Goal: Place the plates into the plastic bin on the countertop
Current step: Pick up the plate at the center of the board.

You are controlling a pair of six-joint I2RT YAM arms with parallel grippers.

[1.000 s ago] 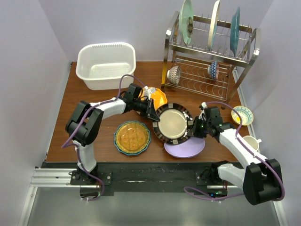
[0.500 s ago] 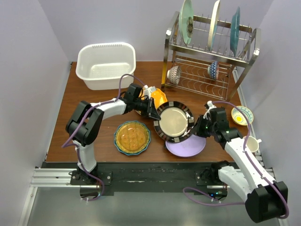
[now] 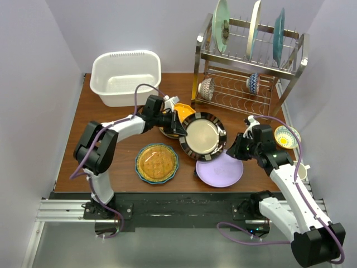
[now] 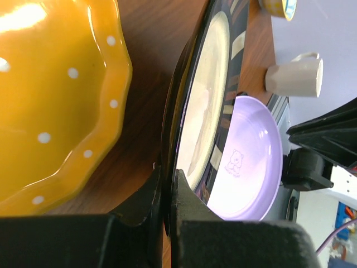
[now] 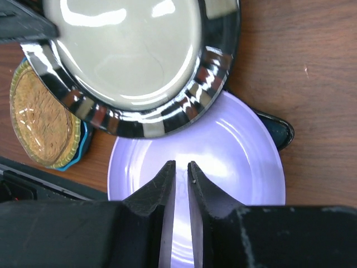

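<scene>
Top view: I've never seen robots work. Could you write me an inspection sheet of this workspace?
Surface: wooden countertop, no spills seen.
Job's things: black-rimmed plate tilted up; lavender plate, amber plate, orange plate lie flat; plastic bin holds no plates; three plates stand in wire rack.
Clutter: small bowls, white mug.
Grippers: left gripper shut on the black-rimmed plate's rim; right gripper slightly parted, holding nothing, above the lavender plate.
Cables: purple cables along both arms, none snagged.
Surroundings: pale walls; dark front beam, metal rails, grey floor.
</scene>
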